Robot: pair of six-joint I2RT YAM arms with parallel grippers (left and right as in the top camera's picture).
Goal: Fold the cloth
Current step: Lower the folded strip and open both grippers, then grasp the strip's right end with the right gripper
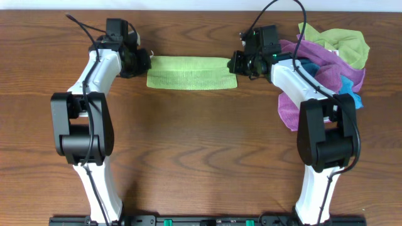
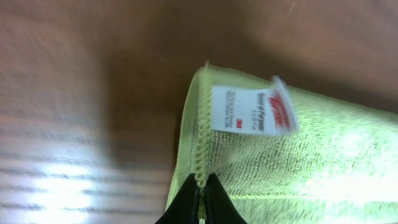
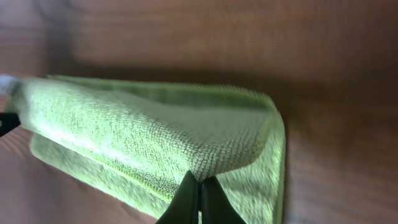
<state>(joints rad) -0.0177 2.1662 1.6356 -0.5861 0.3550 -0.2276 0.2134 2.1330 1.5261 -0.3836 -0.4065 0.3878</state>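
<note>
A light green cloth [image 1: 191, 73] lies folded into a long strip at the back middle of the wooden table. My left gripper [image 1: 142, 61] is shut on the cloth's left end; the left wrist view shows the jaws [image 2: 201, 185] pinching the stitched hem of the cloth [image 2: 311, 162] below a white label [image 2: 249, 109]. My right gripper [image 1: 237, 63] is shut on the cloth's right end; the right wrist view shows the jaws [image 3: 199, 184] pinching the upper folded layer of the cloth [image 3: 143, 134], lifted slightly above the lower layer.
A pile of other cloths [image 1: 326, 56], purple, lime green and blue, lies at the back right, beside and behind the right arm. The wooden table [image 1: 201, 144] stretches in front of the green cloth.
</note>
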